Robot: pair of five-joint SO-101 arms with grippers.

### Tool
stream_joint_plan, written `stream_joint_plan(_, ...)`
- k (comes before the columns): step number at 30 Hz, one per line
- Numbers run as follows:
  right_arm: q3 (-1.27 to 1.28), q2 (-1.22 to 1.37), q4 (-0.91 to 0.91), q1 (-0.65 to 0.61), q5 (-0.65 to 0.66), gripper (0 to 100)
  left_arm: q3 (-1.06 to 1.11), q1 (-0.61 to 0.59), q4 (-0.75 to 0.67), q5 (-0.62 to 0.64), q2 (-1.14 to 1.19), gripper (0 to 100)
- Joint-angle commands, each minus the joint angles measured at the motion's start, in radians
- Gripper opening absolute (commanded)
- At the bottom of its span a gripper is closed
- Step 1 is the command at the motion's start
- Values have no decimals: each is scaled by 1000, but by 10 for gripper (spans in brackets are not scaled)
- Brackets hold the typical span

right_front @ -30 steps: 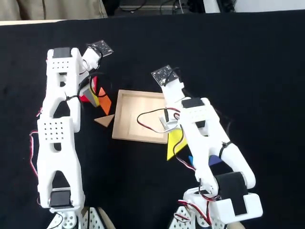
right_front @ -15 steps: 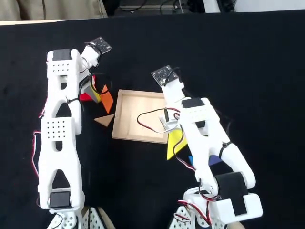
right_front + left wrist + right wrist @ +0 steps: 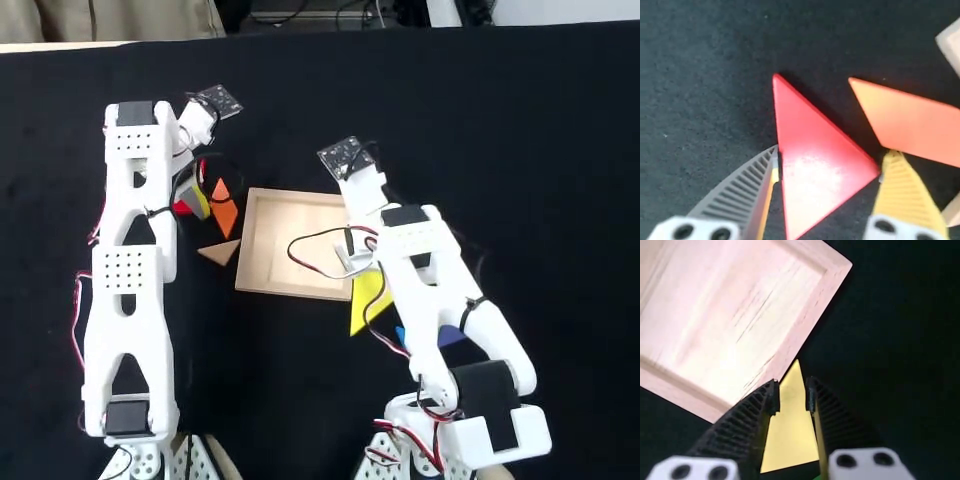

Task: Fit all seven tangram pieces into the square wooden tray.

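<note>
- Left of the square wooden tray [image 3: 300, 245], seeing the left arm [image 3: 130, 270] stretched long from its base, wrist tipped down over the black counter [image 3: 520, 130]. Has the left gripper [image 3: 832, 152] spread wide, straddling the red triangle [image 3: 815, 170] lying flat, with one tip just beside each edge. Spotted an orange parallelogram [image 3: 915, 125] right next to it.
- Same read lol. Looking at the right arm [image 3: 430, 270]: folded up more, nose down at the tray's near right corner. Has the right gripper [image 3: 791, 387] barely parted, just a narrow slit, hovering over the yellow triangle [image 3: 790, 440] with its point peeking through. Sits on the counter just beside that corner. Also noticed a tan triangle [image 3: 222, 252] off the tray's left edge.
</note>
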Motion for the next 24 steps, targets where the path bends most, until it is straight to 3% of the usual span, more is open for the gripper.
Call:
stream_joint_plan(1,-2,-41,-14,17,0,107,-18,12,6,-15,-9,221)
stream_joint_plan(8,-2,-41,-14,18,0,107,-25,25,17,-8,-18,216)
stream_joint_plan(16,-2,-41,-15,21,0,107,-217,24,91,161,-103,216)
stream_joint_plan(24,-4,-41,-15,23,-3,107,1,35,91,321,-399,216)
